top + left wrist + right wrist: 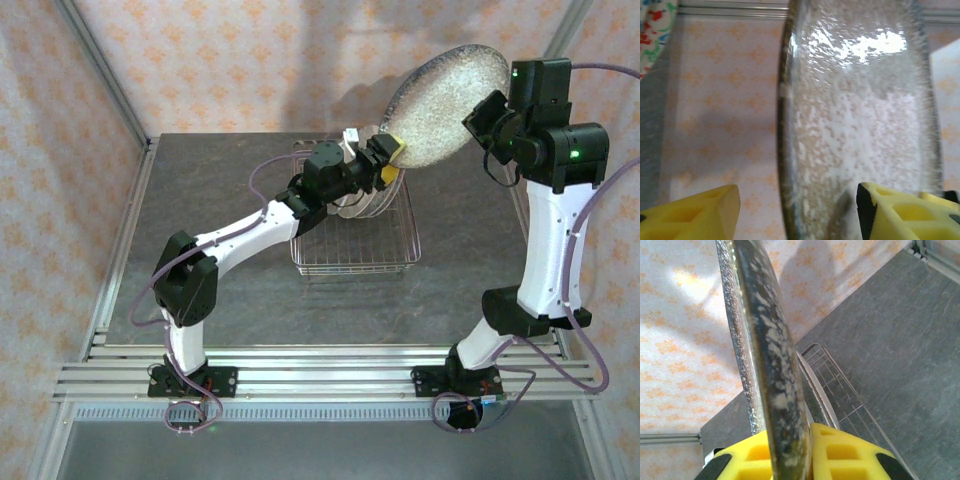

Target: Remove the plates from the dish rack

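Observation:
A speckled grey-brown plate (440, 100) hangs tilted in the air above the far right of the dish rack (355, 250). My right gripper (483, 118) is shut on its right rim; in the right wrist view the yellow pads (850, 452) pinch the rim (772, 365) edge-on. My left gripper (390, 158) is at the plate's lower-left edge. Its yellow fingers (690, 212) stand apart on either side of the dark rim (785, 150), with a clear gap on the left side. Other plates (352, 200) stand upright in the rack behind my left wrist.
The silver wire rack (855, 410) lies below the lifted plate, a white plate rim (817, 390) standing in it. A plate with coloured marks (655, 20) shows at the left wrist view's top left. Grey tabletop (470, 230) lies right of the rack, with patterned walls behind.

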Action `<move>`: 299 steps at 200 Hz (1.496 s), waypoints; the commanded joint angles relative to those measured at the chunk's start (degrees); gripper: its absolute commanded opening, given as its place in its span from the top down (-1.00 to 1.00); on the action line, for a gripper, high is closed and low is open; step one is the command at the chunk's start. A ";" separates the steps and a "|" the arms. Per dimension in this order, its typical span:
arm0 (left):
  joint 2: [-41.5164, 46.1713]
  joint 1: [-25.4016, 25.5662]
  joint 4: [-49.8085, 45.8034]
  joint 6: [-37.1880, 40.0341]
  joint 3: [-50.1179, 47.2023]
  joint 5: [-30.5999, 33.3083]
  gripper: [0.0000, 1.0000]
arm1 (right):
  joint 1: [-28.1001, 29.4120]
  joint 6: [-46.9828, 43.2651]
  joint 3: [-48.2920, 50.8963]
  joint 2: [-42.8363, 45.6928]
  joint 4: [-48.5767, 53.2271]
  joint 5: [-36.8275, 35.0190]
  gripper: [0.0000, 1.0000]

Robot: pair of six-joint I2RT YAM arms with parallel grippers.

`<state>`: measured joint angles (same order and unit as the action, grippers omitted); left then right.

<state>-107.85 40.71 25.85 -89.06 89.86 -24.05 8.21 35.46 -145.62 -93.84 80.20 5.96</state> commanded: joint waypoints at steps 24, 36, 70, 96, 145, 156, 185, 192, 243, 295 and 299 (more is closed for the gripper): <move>-0.13 -0.80 6.40 -2.70 1.89 -1.25 -0.09 | -2.03 6.40 1.98 5.28 -18.26 6.69 1.00; 0.14 -0.89 6.47 -2.77 1.56 -1.37 0.04 | -2.38 6.81 2.92 5.51 -18.87 7.42 1.00; 0.96 -1.07 6.89 -2.72 0.42 -1.22 0.35 | -3.31 7.76 5.58 6.37 -20.27 9.11 1.00; 1.44 -1.31 6.77 -2.53 0.09 -1.26 0.57 | -3.37 8.21 7.55 6.74 -20.79 9.86 1.00; 3.49 -2.21 5.53 -0.87 -0.28 -1.17 1.00 | -3.64 7.88 10.91 7.62 -21.45 11.45 1.00; 4.00 -2.52 5.62 -0.86 -0.37 -1.26 1.00 | -3.67 7.55 11.18 7.58 -21.58 12.20 1.00; 5.69 -3.42 4.97 -0.68 -0.34 -1.09 1.00 | -3.77 6.45 10.33 6.77 -19.80 12.93 0.98; 6.13 -3.65 4.92 -0.59 -0.31 -1.15 1.00 | -3.73 6.17 10.11 6.57 -19.39 13.12 0.92; 9.47 -6.02 2.72 1.03 -0.29 -1.70 1.00 | -3.75 4.79 8.16 4.96 -16.99 16.54 0.09; 12.03 -8.94 2.17 1.84 -1.66 -2.82 1.00 | -3.72 0.97 8.21 5.76 -14.64 18.20 -0.40; 12.33 -9.18 1.98 1.94 -1.83 -2.88 1.00 | -3.72 0.39 8.45 6.03 -14.64 18.19 -0.40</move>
<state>-101.69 32.97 20.10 -90.83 87.26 -26.61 4.45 39.03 -135.90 -89.80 67.57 22.24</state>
